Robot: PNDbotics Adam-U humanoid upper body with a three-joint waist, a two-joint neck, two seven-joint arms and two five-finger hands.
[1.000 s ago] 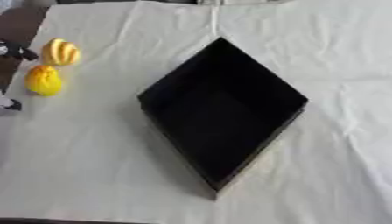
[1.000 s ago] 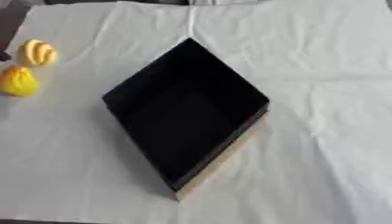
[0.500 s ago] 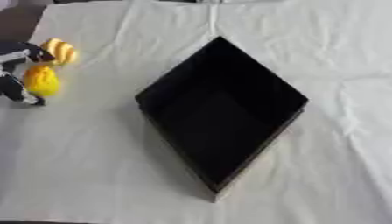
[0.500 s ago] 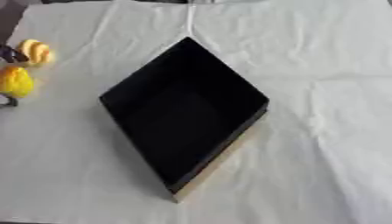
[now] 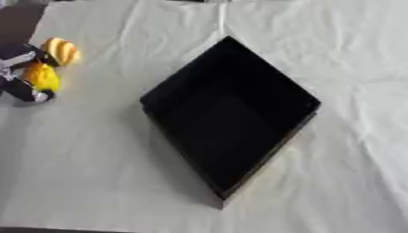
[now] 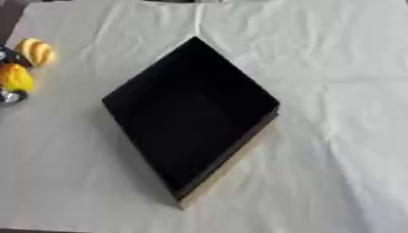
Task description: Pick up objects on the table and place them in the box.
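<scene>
At the left edge of the frame your left hand (image 5: 20, 75) has its fingers curled around the yellow object (image 5: 41, 76). A second yellow-orange object (image 5: 62, 51) lies just above it. The black box (image 5: 231, 113) sits mid-frame on the desk (image 5: 95, 173).

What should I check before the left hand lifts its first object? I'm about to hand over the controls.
1. Left hand at the yellow rounded object: ok, fingers on both sides of it.
2. Grip closed: cannot tell.
3. Orange-yellow oval object clear of the lift: not ok, very close.
4. Black rectangular open box empty: ok.
5. White cloth-covered table between object and box: ok.
6. Right hand: cannot tell, not in view.
</scene>
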